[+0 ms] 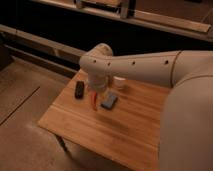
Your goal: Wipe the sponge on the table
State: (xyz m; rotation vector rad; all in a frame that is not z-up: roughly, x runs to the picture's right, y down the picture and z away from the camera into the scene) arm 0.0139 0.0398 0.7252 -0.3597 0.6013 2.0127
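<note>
Hovering over light wooden plank table [117,137], claw [96,93] spread, holding nothing; small blue-grey rectangular sponge [109,101] lies just right of claw.

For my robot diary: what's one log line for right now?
gripper: open, above table, beside sponge | sponge: on table, not held | wiping: not started

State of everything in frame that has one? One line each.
gripper: open, holding nothing, well above the table between black device and sponge
sponge: flat on table, not gripped
red stick: lying beside sponge
black device: lying flat
small white object: standing behind sponge
table: upright
</note>
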